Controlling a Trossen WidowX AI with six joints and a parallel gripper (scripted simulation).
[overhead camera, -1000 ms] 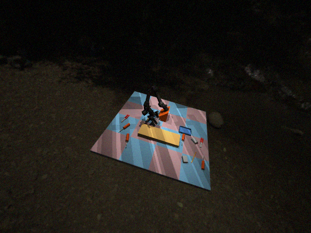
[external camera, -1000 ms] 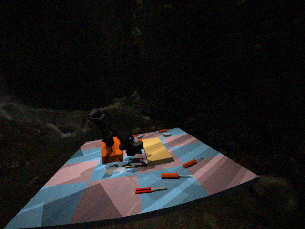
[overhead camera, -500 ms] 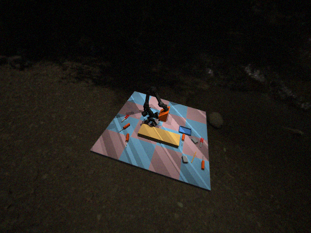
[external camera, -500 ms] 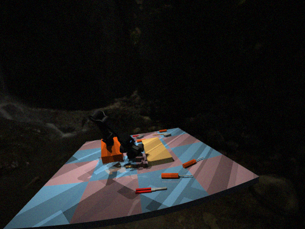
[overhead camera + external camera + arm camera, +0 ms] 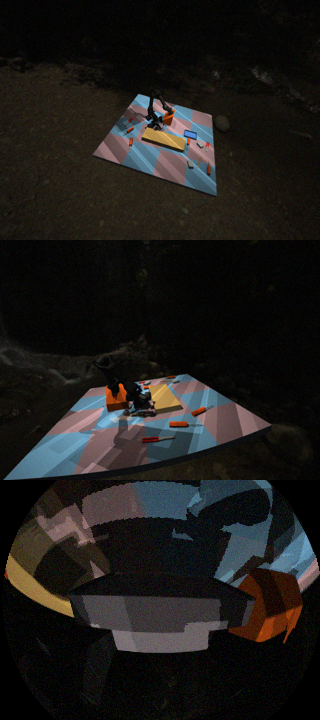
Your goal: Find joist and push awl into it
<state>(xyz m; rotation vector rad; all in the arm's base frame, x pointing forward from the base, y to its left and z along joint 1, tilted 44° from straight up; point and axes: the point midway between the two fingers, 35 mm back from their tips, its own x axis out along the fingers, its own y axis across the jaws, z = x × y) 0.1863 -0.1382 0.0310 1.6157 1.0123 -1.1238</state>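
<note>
The yellow floor panel (image 5: 163, 139) (image 5: 166, 397) lies in the middle of the mat; I see no hole in it. My gripper (image 5: 156, 126) (image 5: 143, 410) is low at the panel's end nearest the arm's base. It is shut on the stud finder, a wide grey block (image 5: 150, 612) across the middle of the wrist view; its contact with any surface is hidden. The blue tray (image 5: 190, 134) is empty, beyond the panel's far end. Orange-handled pointed tools lie beside the tray (image 5: 188, 142) and at the right front (image 5: 208, 169); I cannot tell which is the awl.
An orange block (image 5: 168, 119) (image 5: 117, 400) (image 5: 270, 605) stands under the arm's base. Two more orange-handled tools (image 5: 130, 130) (image 5: 131, 141) and red-handled pliers (image 5: 128, 122) (image 5: 150, 439) lie left. Grey blocks (image 5: 200, 144) (image 5: 190, 164), a yellow stick (image 5: 199, 162) and red-handled pliers (image 5: 207, 147) lie right.
</note>
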